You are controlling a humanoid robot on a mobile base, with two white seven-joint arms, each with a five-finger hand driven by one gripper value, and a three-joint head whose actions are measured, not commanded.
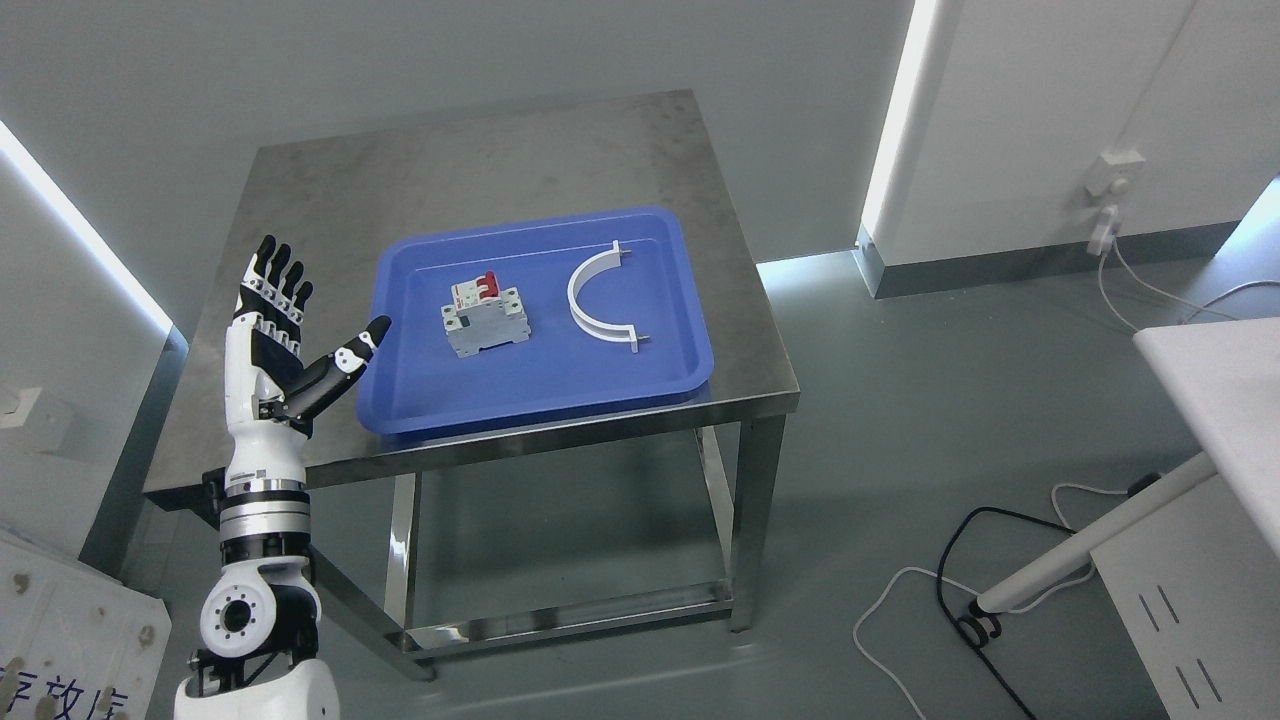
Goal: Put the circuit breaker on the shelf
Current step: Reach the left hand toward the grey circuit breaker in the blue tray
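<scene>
Look at the circuit breaker (486,316). It is a small grey box with red switches on top and a white label beside them. You can see it sitting in the left half of the blue tray (690,340) on the metal counter (320,190). A curved white piece (590,297) lies near it in the tray. Your left hand (285,330) is up beside the tray's left edge, fingers spread wide, holding nothing.

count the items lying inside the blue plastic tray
2. A grey circuit breaker with red switches lies left of centre; a white curved plastic bracket lies right of it. Nothing seems hidden in the blue plastic tray.
</scene>
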